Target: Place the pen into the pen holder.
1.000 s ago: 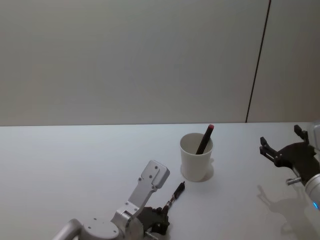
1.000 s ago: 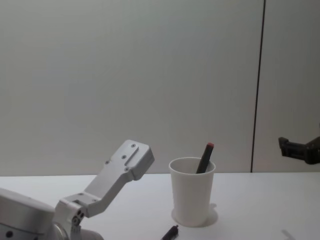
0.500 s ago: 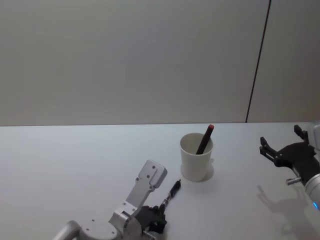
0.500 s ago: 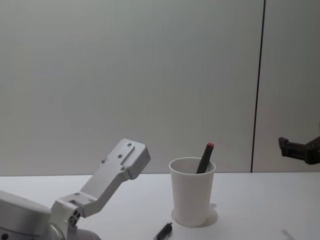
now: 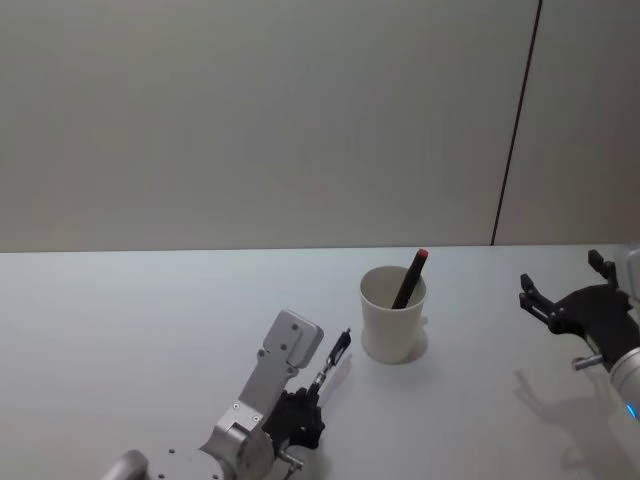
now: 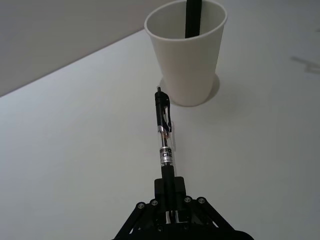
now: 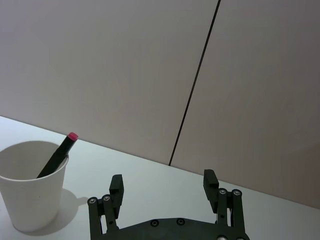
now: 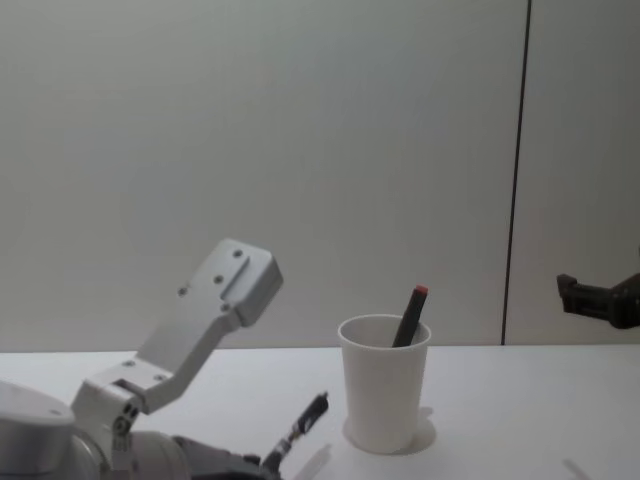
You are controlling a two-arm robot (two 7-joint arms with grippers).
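Observation:
A clear-barrelled pen [image 6: 164,134] with a black clip is held by its lower end in my left gripper [image 6: 169,192], which is shut on it. The pen [image 5: 332,360] slants up above the table, its free end pointing towards the pen holder [image 5: 393,316], a white paper cup a short way ahead and to the right. The left gripper [image 5: 311,395] is low, left of the cup. The pen [image 8: 301,424] stops short of the pen holder [image 8: 384,384]. My right gripper [image 7: 163,186] hangs open at the far right, apart from the cup [image 7: 32,191].
A black marker with a red cap [image 5: 410,277] leans inside the cup, sticking out above its rim. The white table [image 5: 150,320] is bare to the left and in front of the cup. A plain wall with a dark vertical seam [image 5: 515,120] stands behind.
My left gripper has raised the pen off the table and shifted it a little left, so it tilts up more steeply. The right arm has not moved.

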